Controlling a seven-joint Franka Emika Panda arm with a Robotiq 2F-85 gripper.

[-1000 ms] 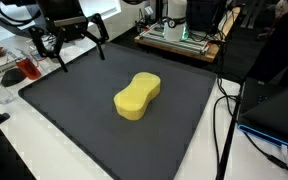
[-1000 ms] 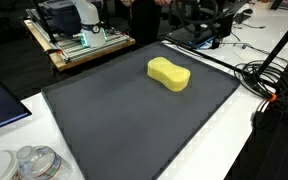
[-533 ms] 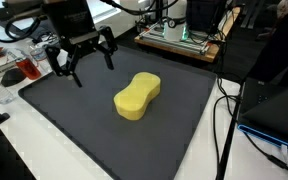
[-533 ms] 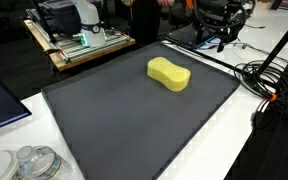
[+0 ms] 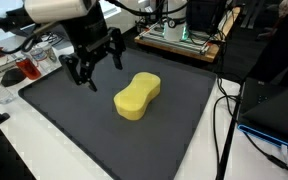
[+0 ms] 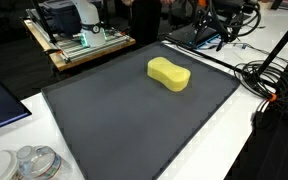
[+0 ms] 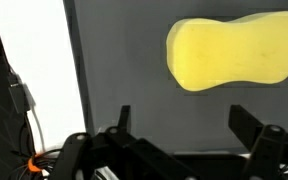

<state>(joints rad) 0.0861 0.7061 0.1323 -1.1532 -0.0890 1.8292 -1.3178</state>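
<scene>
Jaws wide open, holding nothing, hovering over the dark mat (image 5: pixel 76 128), far-left of the yellow sponge (image 5: pixel 137 96), apart

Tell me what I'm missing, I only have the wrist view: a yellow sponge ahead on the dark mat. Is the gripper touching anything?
Observer: No. In an exterior view the gripper hangs open above the mat, apart from the sponge.
Operator: What's on the table near the gripper, off the mat?
Observer: Small clutter, with a red item in it, just past the mat's edge.
Operator: And beyond the sponge?
Observer: Cables run along the white table by the mat's edge, on the side of the sponge away from the gripper.
</scene>
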